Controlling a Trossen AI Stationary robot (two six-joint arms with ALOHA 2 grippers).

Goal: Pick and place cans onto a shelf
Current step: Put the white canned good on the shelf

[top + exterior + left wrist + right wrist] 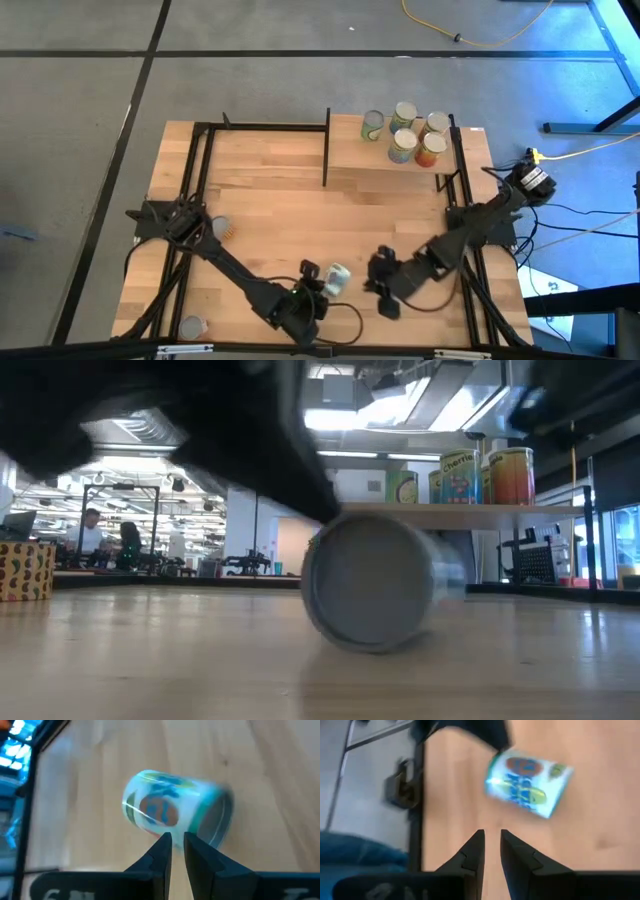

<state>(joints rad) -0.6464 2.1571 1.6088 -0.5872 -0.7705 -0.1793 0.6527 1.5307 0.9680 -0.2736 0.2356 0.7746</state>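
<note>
A can with a pale blue, green and orange label lies on its side on the tabletop near the front edge; the low view faces its grey end. My left gripper is just left of it, slanting down. Its fingers stand almost together, tips at the can's side wall. My right gripper hangs to the can's right, apart from it. Its fingers are also nearly together, with nothing between them. Several cans stand upright on the shelf at the far right. My left gripper's fingertips reach the lower side wall of the lying can, slanting down from the near-left. I cannot tell whether they touch it. The can rests along its side on the tabletop.
Two more cans stand at the table's left, one beside the left arm's base and one at the near-left corner. Black metal posts frame the shelf and the table's sides. Bare wood lies between the lying can and the shelf.
</note>
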